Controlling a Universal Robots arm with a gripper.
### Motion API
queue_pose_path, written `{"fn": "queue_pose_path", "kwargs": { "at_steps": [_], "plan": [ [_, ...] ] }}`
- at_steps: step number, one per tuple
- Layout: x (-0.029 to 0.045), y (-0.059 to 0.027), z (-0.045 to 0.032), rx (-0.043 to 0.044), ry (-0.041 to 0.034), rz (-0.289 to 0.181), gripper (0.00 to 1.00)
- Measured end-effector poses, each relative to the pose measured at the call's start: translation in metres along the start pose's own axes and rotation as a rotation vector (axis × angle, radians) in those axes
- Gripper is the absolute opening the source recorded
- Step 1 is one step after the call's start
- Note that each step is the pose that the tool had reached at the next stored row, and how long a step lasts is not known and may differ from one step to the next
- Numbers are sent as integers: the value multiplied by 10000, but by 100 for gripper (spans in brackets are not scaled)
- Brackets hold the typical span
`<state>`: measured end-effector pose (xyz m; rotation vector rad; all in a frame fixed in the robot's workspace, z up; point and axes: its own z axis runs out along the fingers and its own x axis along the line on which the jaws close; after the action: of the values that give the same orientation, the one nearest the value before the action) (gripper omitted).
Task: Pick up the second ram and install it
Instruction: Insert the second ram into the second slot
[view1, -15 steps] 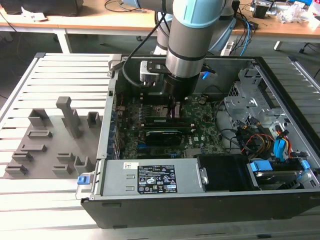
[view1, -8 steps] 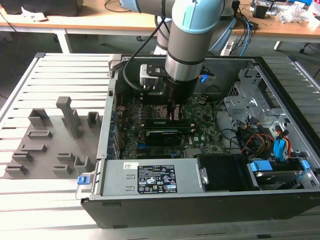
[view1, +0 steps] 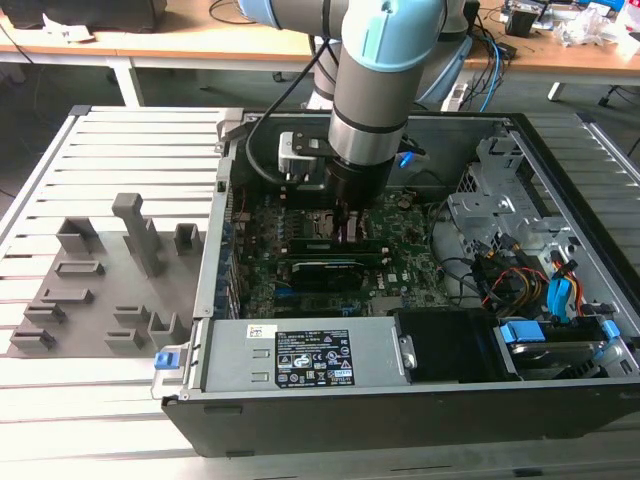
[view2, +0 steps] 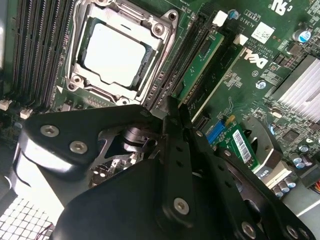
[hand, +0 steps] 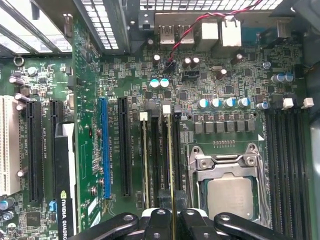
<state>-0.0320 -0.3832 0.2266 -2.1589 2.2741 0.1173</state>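
The slatted metal tabletop (view1: 120, 150) carries an open computer case (view1: 400, 410), lying on its side with the motherboard (view1: 410, 250) facing up. At the exterior view's left of the case sits a grey fixture tray (view1: 100, 290) with upright holders. A grey power supply (view1: 300, 355) with a label runs along the near wall of the case, and a metal drive cage (view1: 500, 210) with bundled cables fills the exterior view's right end.

The arm (view1: 375, 80) reaches straight down into the case, over the middle of the motherboard. In both wrist views the processor socket (hand: 227, 192) with its metal frame lies beside a bank of memory slots (hand: 157, 155). A black expansion card (hand: 65, 180) stands in a slot well apart from them.

The gripper (hand: 172, 220) hangs directly over the memory slots. In the first wrist view its fingers (hand: 160, 222) are drawn close together, pinching the second ram (hand: 171, 165), seen edge-on as a thin line running from between the fingers along 1 slot towards a white latch (hand: 166, 108). It stands upright in line with that slot; whether it is fully seated I cannot tell. In the second wrist view another green memory stick (view2: 200, 65) sits in a neighbouring slot.
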Motion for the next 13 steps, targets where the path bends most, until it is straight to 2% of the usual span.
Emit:
{"fn": "queue_pose_path", "kwargs": {
  "at_steps": [4,13],
  "plan": [
    [-2,-36,-1,2,0,-1,14],
    [-2,-37,5,1,15,-66,14]
  ]
}}
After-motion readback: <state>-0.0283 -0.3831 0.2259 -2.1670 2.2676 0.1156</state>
